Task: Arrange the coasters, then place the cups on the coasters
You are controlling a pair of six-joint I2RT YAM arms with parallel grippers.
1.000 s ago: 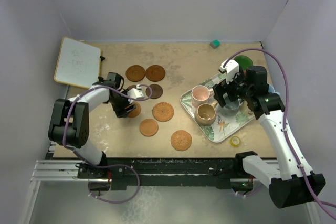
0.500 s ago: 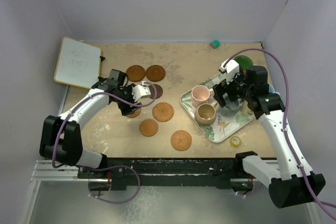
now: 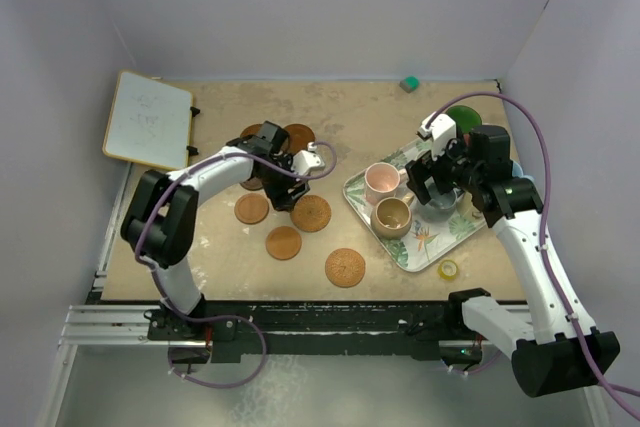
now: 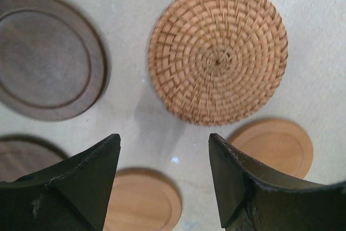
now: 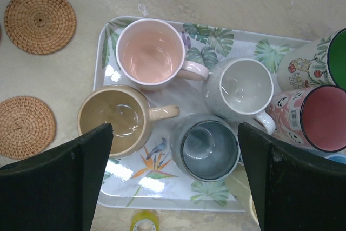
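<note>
My left gripper hovers open and empty over the coasters. Below it in the left wrist view lie a woven coaster, a dark brown coaster and two light wooden coasters. My right gripper hangs open above the tray, holding nothing. Under it stand the pink cup, tan cup, grey cup and slate cup. The red cup and green cup sit at the right edge.
The leaf-patterned tray holds the cups at the right. More coasters lie flat on the table. A white board lies at the back left, a small teal block at the back, a yellow tape roll by the tray.
My left arm has swung right and farther back, from above the light coaster at the left to beside the woven one. The right arm has not moved.
</note>
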